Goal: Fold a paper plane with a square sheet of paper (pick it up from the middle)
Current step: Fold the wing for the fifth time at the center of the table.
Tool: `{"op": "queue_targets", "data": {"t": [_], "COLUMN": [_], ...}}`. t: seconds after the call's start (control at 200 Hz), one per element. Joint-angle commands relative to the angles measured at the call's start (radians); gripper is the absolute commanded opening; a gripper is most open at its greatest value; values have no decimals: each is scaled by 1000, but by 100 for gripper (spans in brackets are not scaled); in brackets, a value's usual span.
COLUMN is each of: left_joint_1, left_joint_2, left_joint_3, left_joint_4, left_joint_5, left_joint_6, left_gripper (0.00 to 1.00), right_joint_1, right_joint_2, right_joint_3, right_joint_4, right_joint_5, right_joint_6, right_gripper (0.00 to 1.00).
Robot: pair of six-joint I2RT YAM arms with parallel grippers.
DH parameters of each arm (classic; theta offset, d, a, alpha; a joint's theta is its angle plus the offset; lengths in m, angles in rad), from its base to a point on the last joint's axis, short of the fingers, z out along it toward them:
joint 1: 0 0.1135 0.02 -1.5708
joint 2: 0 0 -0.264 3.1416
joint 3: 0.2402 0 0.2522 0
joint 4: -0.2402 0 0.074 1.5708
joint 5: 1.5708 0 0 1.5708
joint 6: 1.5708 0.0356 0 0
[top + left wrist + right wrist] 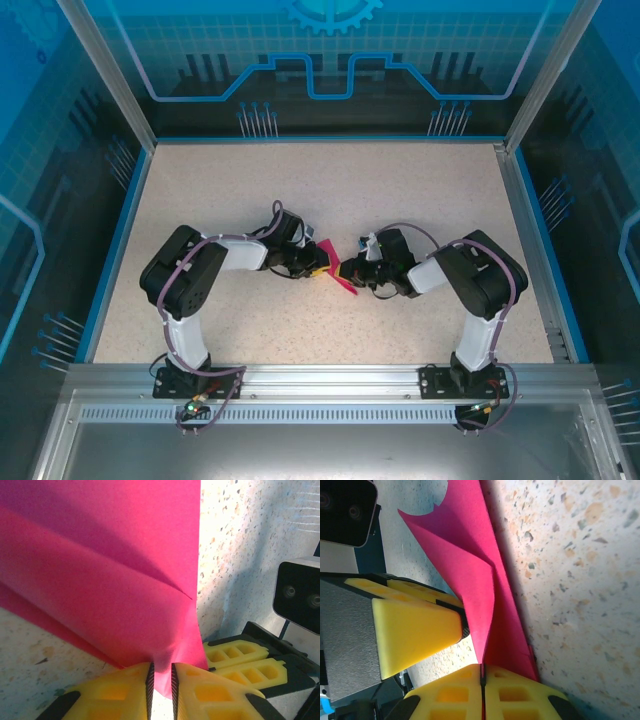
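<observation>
Closest in, on my right wrist camera, the right gripper (pixel 482 670) has its yellow fingers pressed flat together, with the lower edge of the pink paper (pixel 470 570) caught in the seam. I can't see how far the sheet runs in, because it vanishes between the pads. From there the paper rises as a creased flap standing on edge above the speckled table (pixel 580 580), and its far tip is cut off by the frame.

On the other side, the left gripper (pixel 161 669) has its jaws at a narrow slit, and a fold of the same paper dips into it. I cannot tell whether the pads actually bite on it.

From overhead, the two grippers meet at mid-table, wrists nearly nose to nose. A pink strip shows between them and pokes out above and below their fingertips, and only part of the paper is hidden under the grippers.
</observation>
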Motion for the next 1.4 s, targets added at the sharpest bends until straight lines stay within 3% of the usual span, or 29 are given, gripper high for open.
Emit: {"op": "queue_targets", "data": {"t": [0.0, 0.555, 0.945, 1.396], "left_joint_1": [-7, -6, -6, -8], "left_joint_2": [26, 35, 29, -56], "left_joint_3": [25, 29, 44, 32], "left_joint_4": [-50, -76, -87, -18], "left_joint_5": [-23, -34, -23, 61], "left_joint_6": [30, 31, 39, 58], "left_gripper": [20, 19, 20, 27], "right_joint_1": [-12, -28, -40, -65], "right_joint_2": [19, -94, -92, -61], "right_joint_3": [4, 15, 11, 4], "right_joint_4": [-92, -268, -356, -285], "right_joint_5": [2, -33, -37, -80], "right_joint_6": [-29, -133, -203, -145], "right_gripper": [7, 17, 11, 6]}}
